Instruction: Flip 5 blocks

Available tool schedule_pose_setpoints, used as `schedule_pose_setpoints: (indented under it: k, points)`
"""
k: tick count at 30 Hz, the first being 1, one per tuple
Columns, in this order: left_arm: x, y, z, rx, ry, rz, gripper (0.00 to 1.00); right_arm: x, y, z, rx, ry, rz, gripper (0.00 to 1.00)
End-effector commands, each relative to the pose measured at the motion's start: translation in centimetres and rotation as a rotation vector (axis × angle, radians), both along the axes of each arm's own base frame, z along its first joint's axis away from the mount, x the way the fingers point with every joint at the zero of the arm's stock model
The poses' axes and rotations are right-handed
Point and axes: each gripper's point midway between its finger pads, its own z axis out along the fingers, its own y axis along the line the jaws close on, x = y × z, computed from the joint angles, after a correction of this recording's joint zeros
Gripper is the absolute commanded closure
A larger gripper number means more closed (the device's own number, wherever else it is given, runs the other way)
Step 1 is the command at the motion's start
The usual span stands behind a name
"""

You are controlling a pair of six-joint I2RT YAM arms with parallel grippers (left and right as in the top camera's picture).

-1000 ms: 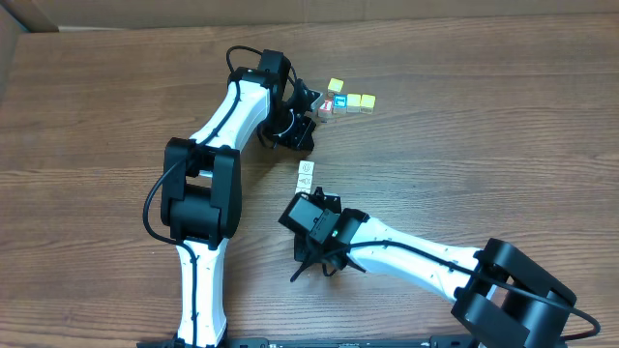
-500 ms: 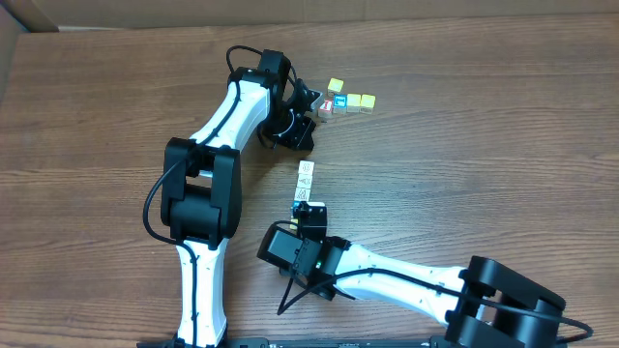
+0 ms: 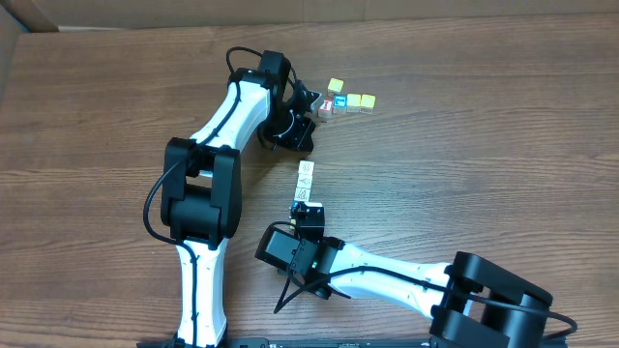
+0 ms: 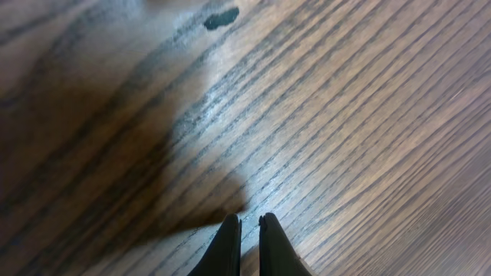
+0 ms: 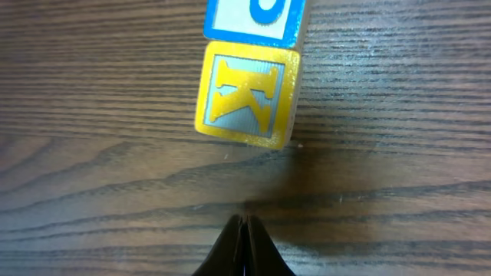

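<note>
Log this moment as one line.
right jaws: shut, just short of yellow-framed wooden K cube | left jaws: shut, over bare wooden table | held: nothing

- wood-grain table [image 3: 503, 135], brown
- cube cluster, far side near ctr: red-lettered cube [image 3: 327, 106], blue-faced cube [image 3: 339, 101], 2 yellow cubes [image 3: 354, 101] in a row w/ it
- 3rd yellow cube [image 3: 335, 85] just behind the row
- cardboard [image 3: 19, 14] at far-left corner
- dark mark [image 4: 222, 17] in the grain, left wrist view

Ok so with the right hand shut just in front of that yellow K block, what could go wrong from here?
The shut right hand points at the near side of the yellow K block, so a push may slide it rather than tip it over. That block also touches the blue-bordered block behind it, so a shove could move both.
</note>
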Motion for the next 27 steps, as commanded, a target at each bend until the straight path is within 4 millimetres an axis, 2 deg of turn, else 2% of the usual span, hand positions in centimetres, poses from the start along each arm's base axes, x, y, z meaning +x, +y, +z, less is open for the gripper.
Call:
schedule_pose_setpoints:
  k: [1, 11, 15, 27]
  points:
    - [-0.8, -0.2, -1.2, 0.011, 0.034, 0.000, 0.96, 0.5, -0.2, -0.6, -0.013, -0.012, -0.022, 0.96]
    - [-0.7, -0.2, -1.2, 0.010, 0.031, 0.000, 0.96, 1.4, -0.6, -0.5, -0.031, -0.061, -0.043, 0.96]
    - [-0.7, -0.2, -1.2, 0.010, 0.032, 0.000, 0.96, 1.7, -0.3, -1.2, -0.023, -0.064, -0.048, 0.96]
    - [-1.0, -0.2, -1.2, 0.012, 0.041, 0.000, 0.96, 2.9, -0.5, -0.9, -0.030, -0.110, -0.060, 0.96]
